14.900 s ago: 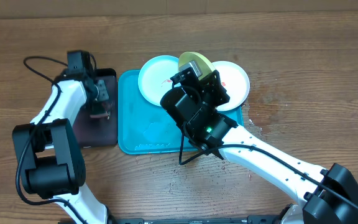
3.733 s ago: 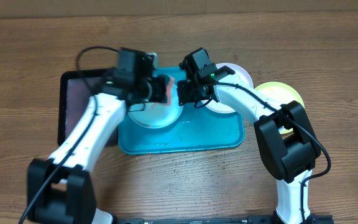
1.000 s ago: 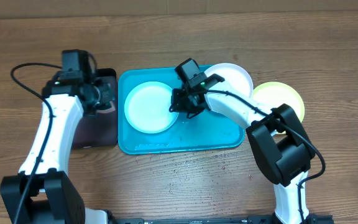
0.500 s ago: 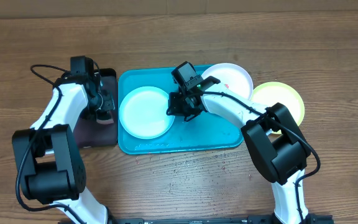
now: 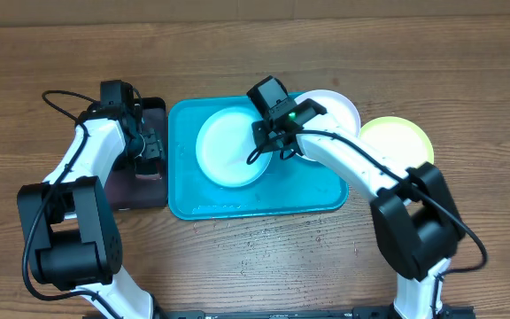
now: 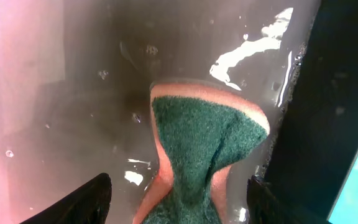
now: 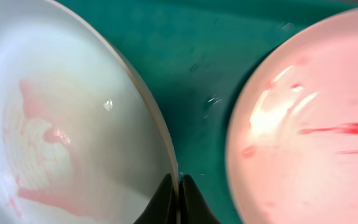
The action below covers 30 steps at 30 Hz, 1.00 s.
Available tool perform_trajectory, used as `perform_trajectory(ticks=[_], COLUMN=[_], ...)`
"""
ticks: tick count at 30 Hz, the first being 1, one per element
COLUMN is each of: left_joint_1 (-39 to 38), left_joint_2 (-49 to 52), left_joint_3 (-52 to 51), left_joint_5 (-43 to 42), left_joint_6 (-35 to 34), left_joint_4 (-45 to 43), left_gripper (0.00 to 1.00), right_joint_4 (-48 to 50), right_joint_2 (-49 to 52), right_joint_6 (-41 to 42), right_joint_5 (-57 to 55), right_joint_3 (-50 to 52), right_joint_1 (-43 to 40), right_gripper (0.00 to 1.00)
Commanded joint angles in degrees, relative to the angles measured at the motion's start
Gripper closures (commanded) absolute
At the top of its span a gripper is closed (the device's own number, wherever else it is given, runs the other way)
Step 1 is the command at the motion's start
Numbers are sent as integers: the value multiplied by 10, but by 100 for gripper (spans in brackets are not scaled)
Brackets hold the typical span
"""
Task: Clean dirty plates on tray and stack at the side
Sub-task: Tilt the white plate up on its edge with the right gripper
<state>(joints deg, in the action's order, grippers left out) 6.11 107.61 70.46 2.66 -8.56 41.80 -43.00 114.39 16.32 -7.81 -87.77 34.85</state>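
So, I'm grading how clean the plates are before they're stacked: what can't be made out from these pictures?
- Overhead: smears on the light cyan plate are too small to see; the right arm covers part of the white plate.
- Left wrist: the lower end of the sponge is cut off by the bottom edge.
- Right wrist: those two plates are blurred and cut off by the frame edges.

Your left arm (image 5: 85,168) is bending along the left side, its claw (image 6: 179,190) pointing down with jaws standing wide apart. Your right arm (image 5: 352,164) is reaching in from the right toward the middle, its claw (image 7: 179,190) pinching tight, fingertips meeting.
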Motion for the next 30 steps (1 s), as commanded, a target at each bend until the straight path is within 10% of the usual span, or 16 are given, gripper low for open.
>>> perform_trajectory(ticks=[1, 15, 19, 22, 30], left_joint_1=[3, 3, 3, 3, 4], left_joint_2=[3, 42, 49, 49, 42], left_joint_3=[-3, -3, -3, -3, 56], left_joint_5=[8, 7, 7, 10, 29], left_joint_6=[6, 4, 4, 4, 13], left_joint_4=[-7, -77, -86, -93, -55], left_gripper=[30, 46, 59, 96, 95], right_joint_4=[3, 16, 22, 31, 35], right_joint_2=[-44, -73, -73, -73, -73], right_joint_6=[-34, -108, -108, -108, -108], right_joint_5=[-81, -264, -343, -374, -376], right_joint_3=[-19, -19, -19, -19, -19], right_joint_1=[-3, 31, 57, 76, 82], right_gripper=[96, 96, 96, 96, 96])
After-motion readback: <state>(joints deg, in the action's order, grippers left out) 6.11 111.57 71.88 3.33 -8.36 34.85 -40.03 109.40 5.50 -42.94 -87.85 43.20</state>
